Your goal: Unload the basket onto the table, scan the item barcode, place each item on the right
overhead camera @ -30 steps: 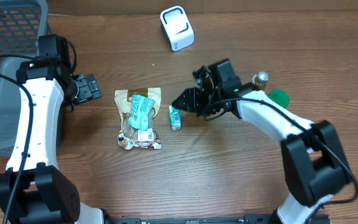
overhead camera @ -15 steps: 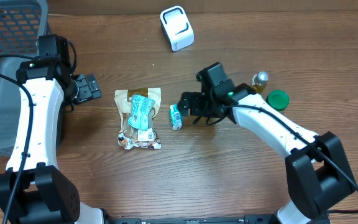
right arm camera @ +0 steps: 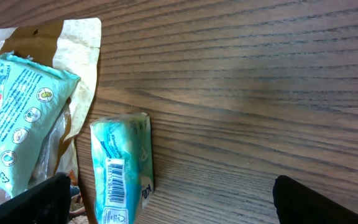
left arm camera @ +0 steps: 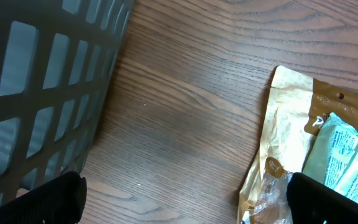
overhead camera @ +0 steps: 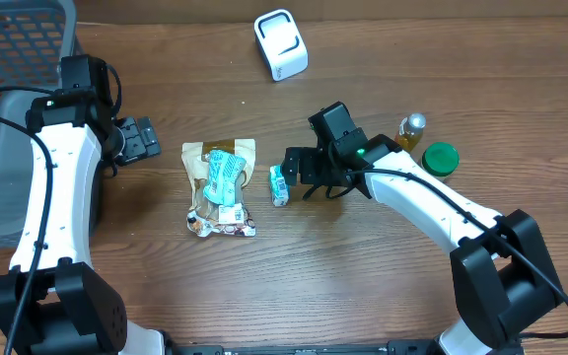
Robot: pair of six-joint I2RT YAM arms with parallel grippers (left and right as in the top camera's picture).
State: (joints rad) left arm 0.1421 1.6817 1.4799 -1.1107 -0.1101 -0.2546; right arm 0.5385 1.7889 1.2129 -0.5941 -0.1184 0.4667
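Wood tabletop (overhead camera: 363,286) beneath teal packet (overhead camera: 278,185)

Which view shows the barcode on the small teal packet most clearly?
The right wrist view: the small teal packet lies close, barcode facing up. Overhead shows it tiny, barcode unreadable; the left wrist view misses it.

Teal-and-white packet (right arm camera: 122,168), black barcode stripes; tan pouch (overhead camera: 195,158); white scanner (overhead camera: 281,44); green lid (overhead camera: 441,158); grey lattice basket (overhead camera: 13,59)
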